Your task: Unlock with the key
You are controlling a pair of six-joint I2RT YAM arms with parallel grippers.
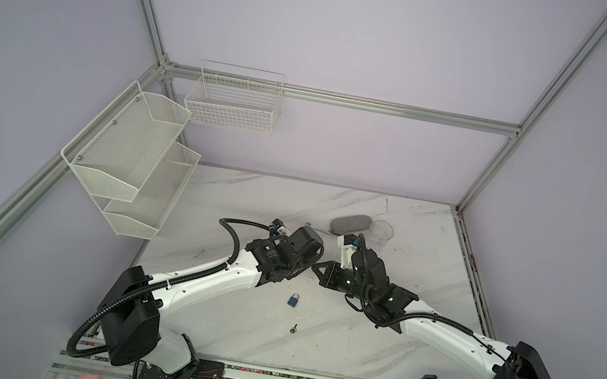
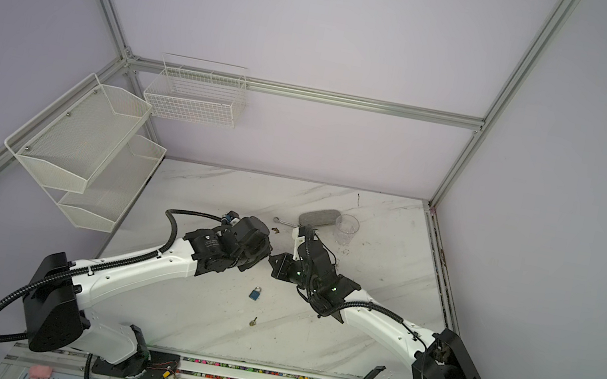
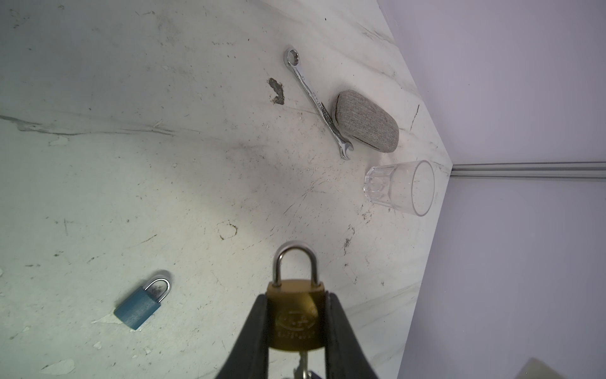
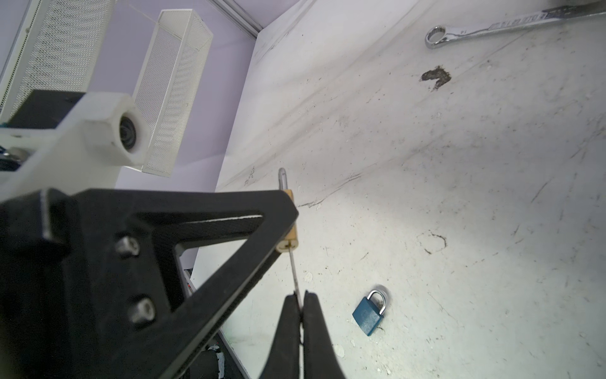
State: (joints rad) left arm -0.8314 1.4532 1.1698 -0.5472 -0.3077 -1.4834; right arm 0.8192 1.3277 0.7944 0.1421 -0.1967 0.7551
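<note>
**Key at the brass lock, turn yet to come**

The left hand (image 3: 296,299) is clamped on the brass padlock (image 3: 295,323), which it holds off the table (image 3: 131,164) just beyond the blue padlock (image 3: 139,308). The right hand (image 4: 300,297) is pinched together on the key (image 4: 294,269), whose blade meets the keyhole. How deep it sits is hard to tell. The shackle (image 3: 296,245) looks closed. The next move, as I judge it, calls for the right wrist to twist while the left holds firm.

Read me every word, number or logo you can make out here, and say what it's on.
No text is legible.
Embossed on the brass padlock: round emblem above a row of characters, too blurred.
Engraved along the wrench: lettering, too blurred.
Printed on the left arm's black wrist housing: white marks, too small.
</note>
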